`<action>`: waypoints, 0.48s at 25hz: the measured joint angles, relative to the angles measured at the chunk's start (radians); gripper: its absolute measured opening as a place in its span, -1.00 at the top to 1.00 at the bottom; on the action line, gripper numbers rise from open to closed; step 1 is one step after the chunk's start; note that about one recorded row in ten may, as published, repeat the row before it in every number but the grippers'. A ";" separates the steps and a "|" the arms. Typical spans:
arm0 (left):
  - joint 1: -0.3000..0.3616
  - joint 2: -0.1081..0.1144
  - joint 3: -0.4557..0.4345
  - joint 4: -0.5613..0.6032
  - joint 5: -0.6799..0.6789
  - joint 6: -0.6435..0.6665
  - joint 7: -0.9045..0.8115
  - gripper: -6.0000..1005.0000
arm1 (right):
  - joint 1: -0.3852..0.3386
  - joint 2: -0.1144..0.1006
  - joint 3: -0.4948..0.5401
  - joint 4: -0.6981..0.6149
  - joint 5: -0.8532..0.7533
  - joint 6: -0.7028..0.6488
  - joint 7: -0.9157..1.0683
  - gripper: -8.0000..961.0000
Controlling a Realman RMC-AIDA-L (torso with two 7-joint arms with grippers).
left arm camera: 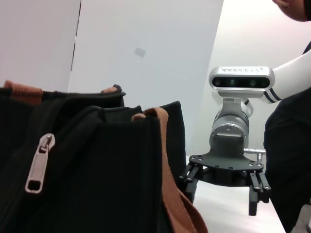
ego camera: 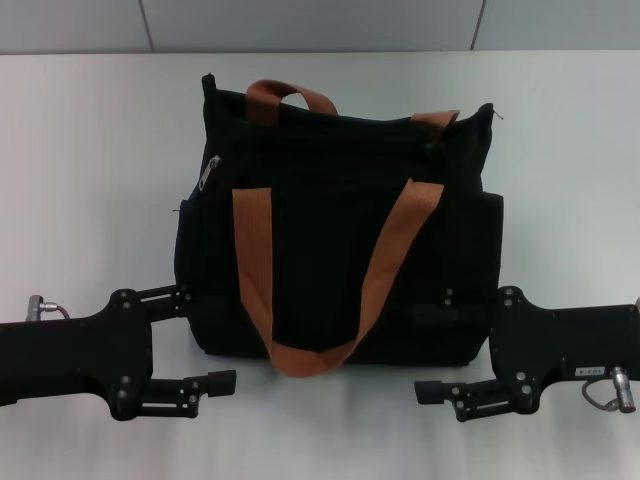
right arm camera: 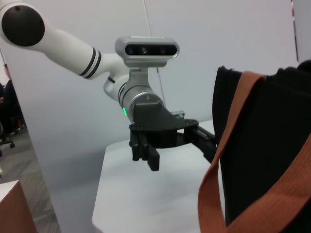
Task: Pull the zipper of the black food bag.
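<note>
The black food bag [ego camera: 340,220] stands upright in the middle of the white table, with two orange-brown handles [ego camera: 262,270]. The silver zipper pull [ego camera: 209,172] hangs at the bag's upper left end and shows close in the left wrist view [left arm camera: 39,165]. My left gripper [ego camera: 193,340] is open at the bag's lower left front corner, well below the pull, with one finger against the bag's side and the other in front. My right gripper [ego camera: 440,352] is open at the lower right front corner. Each wrist view shows the other arm's gripper, the right one [left arm camera: 224,183] and the left one [right arm camera: 177,150].
The white table [ego camera: 90,180] reaches out on both sides of the bag and in front of it. A grey wall stands behind it. A person in dark clothes [left arm camera: 291,170] shows at the edge of the left wrist view.
</note>
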 joint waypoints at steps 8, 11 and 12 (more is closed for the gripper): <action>0.005 0.000 0.003 -0.006 0.009 0.067 -0.003 -0.65 | -0.016 -0.005 -0.001 -0.007 0.003 -0.077 -0.001 -0.70; 0.005 0.000 -0.001 -0.006 0.039 0.069 -0.019 -0.65 | -0.028 -0.005 -0.001 -0.010 0.002 -0.104 -0.001 -0.70; 0.005 0.000 -0.002 -0.006 0.051 0.070 -0.026 -0.65 | -0.030 -0.006 -0.001 -0.011 0.002 -0.107 -0.001 -0.70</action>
